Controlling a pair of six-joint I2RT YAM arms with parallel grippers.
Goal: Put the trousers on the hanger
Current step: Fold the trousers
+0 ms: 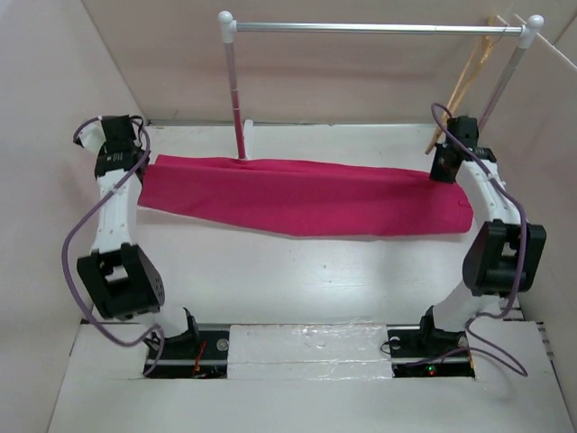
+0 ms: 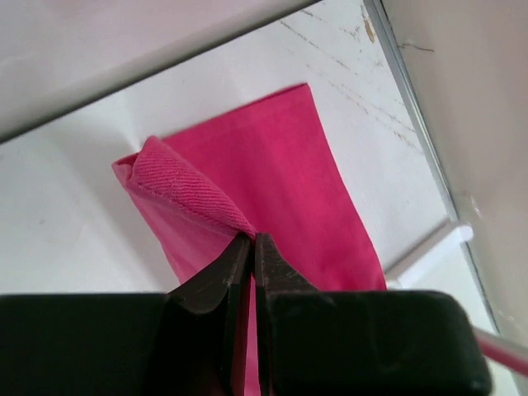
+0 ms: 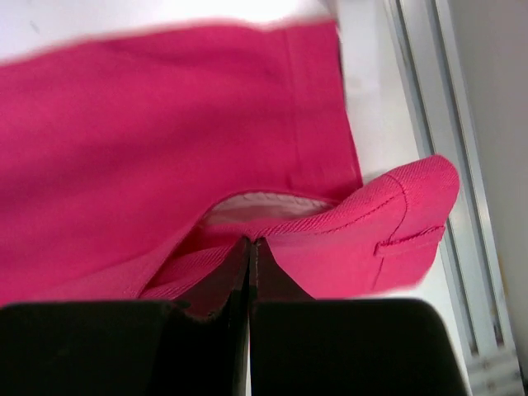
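Trousers (image 1: 306, 197) partly raised off the counter (image 1: 306, 280), left jaws and right jaws each clenched on an end; lay the held edge down, then let go.

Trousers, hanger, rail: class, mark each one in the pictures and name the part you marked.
trousers (image 1: 306, 198): top external view, middle of the spread pink fabric.
hanger (image 1: 462, 86): top external view, one tan wooden arm.
rail (image 1: 379, 29): top external view, middle of the silver bar.
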